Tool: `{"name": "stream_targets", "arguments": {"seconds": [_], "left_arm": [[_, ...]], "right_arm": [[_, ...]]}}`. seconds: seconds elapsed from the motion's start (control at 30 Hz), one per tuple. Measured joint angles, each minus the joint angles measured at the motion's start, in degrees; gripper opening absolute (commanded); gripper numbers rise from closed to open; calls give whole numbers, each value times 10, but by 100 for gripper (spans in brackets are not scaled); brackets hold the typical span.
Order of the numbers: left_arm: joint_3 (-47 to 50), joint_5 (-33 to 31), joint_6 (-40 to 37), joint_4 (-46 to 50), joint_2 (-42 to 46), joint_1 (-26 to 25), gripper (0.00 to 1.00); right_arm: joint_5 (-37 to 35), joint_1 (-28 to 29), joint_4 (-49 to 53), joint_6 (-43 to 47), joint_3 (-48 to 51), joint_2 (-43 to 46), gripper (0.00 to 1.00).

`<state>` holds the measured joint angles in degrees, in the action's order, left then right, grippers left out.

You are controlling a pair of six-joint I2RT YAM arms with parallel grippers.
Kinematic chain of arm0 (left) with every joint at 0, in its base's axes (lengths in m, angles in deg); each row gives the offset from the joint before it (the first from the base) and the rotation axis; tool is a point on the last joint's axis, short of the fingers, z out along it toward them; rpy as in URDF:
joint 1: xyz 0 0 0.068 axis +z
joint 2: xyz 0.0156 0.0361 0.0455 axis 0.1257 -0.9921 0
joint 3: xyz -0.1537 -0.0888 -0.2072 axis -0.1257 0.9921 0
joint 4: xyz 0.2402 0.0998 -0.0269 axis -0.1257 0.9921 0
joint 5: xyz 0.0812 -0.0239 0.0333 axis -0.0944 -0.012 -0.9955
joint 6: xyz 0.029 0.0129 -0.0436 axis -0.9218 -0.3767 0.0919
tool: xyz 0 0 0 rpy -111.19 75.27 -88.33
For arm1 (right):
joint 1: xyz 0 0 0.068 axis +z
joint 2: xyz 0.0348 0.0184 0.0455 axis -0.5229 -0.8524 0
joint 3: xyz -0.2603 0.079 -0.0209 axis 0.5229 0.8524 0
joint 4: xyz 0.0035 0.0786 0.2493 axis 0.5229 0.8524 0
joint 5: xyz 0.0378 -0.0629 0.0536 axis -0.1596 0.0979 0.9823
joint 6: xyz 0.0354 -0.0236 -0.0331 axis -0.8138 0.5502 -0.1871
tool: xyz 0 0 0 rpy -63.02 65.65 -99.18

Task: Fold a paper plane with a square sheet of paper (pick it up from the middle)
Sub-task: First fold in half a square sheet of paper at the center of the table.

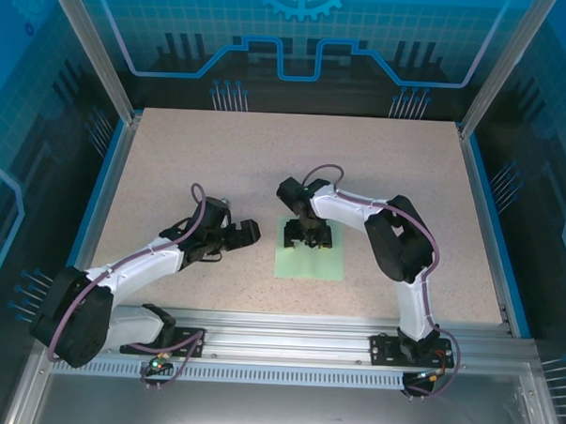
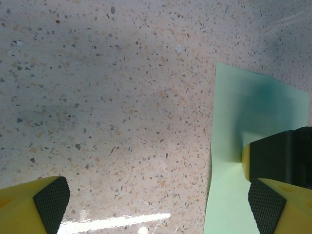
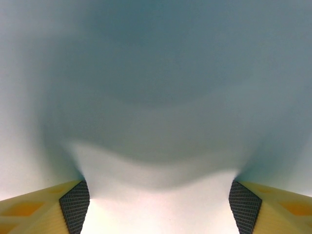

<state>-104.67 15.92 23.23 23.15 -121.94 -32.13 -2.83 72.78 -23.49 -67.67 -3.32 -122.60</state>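
The pale mint-green square sheet of paper lies flat on the speckled table, in the middle near the front. My right gripper points down onto the sheet's far half. In the right wrist view its pads stand wide apart, open, with the paper spread between and under them, bulging slightly. My left gripper hovers just left of the sheet, open with nothing held. In the left wrist view its fingertips frame bare table, and the sheet's left edge runs down the right side, with the right gripper's finger resting on it.
The speckled beige tabletop is bounded by blue side rails and an aluminium rail at the front. Both arm bases sit at that front rail. Open table surface stretches behind and to both sides of the sheet.
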Motion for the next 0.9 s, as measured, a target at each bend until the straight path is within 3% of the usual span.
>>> {"name": "stream_targets", "arguments": {"seconds": [0.4,0.7,0.9], "left_arm": [[-2,4,0,0,-10,0,99],[-3,10,0,0,-11,0,98],[-3,10,0,0,-11,0,99]], "right_arm": [[-17,0,20,15,-15,2,99],[-4,-3,7,11,-9,-9,96],[-2,-4,3,5,-5,-7,83]]}}
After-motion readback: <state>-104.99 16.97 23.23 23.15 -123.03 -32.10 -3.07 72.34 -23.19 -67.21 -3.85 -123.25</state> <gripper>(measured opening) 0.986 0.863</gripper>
